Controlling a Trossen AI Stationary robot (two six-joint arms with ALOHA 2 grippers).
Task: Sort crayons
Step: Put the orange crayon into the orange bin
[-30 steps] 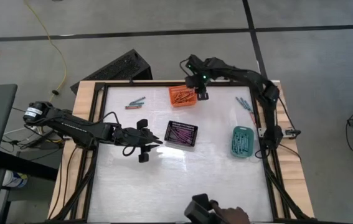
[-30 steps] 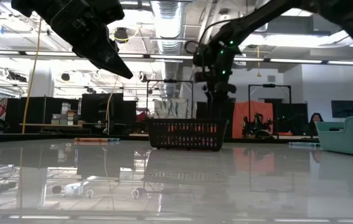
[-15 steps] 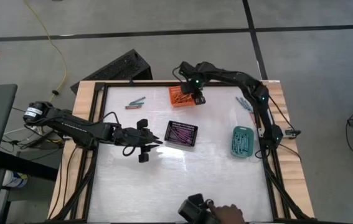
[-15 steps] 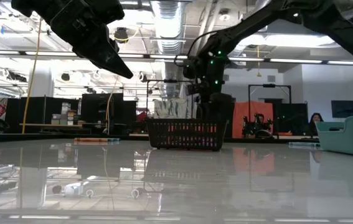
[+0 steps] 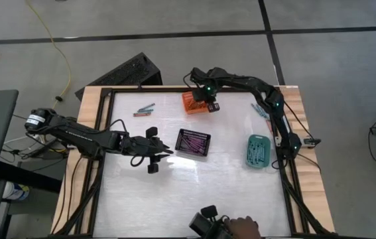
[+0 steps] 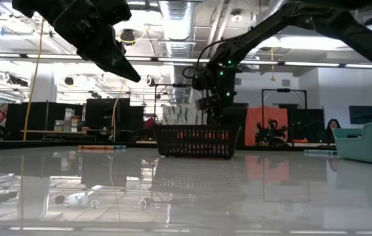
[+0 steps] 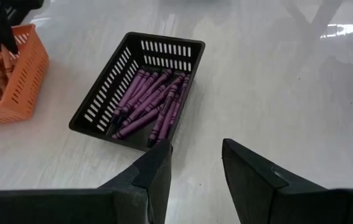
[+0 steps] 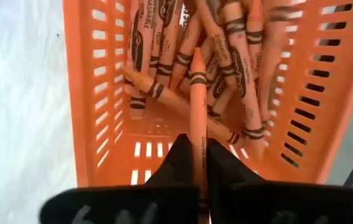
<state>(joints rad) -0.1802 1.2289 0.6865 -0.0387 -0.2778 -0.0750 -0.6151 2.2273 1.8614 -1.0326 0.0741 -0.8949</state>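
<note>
Your right gripper (image 8: 198,163) pinches one orange crayon (image 8: 198,118) above the orange basket (image 5: 192,102), its long axis in line with the fingers, tip pointing into the pile of orange crayons there. Your left gripper (image 7: 195,163) hangs open and empty near the black basket (image 7: 104,93), which holds purple crayons (image 7: 154,102). You have three baskets: orange, black, and teal (image 5: 258,151); loose crayons (image 5: 144,109) lie near the table's far edge.
</note>
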